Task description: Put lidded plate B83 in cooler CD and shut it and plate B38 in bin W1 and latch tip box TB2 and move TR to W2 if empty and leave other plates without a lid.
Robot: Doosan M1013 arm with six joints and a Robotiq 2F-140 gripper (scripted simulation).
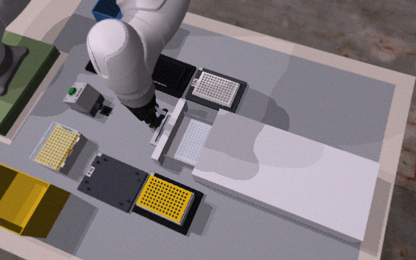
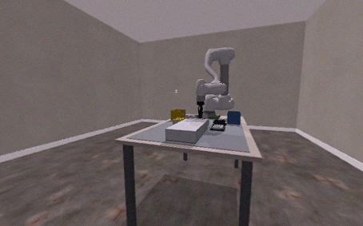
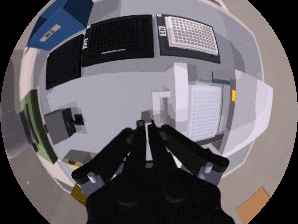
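Observation:
The cooler CD [image 1: 289,180] is a long white box; its drawer [image 1: 182,136] stands partly out. A clear plate [image 1: 193,141] lies flat on the drawer floor; I cannot tell if a lid is on it. My gripper [image 1: 157,117] is shut and empty, right at the drawer's front panel [image 1: 162,138]; I cannot tell if it touches. In the wrist view the shut fingers [image 3: 148,137] point beside the drawer [image 3: 202,106]. The white plate [image 1: 216,88] sits in its black nest behind the drawer, and also shows in the wrist view [image 3: 190,35].
The tip box TB2 [image 1: 56,148] with yellow tips stands between the DONE key [image 1: 72,91] and the yellow bin W1 [image 1: 24,201]. The tip rack TR [image 1: 165,199] sits in front beside an empty grey nest [image 1: 112,181]. A black plate in its nest [image 1: 173,74] and the blue bin W2 [image 1: 106,10] are behind.

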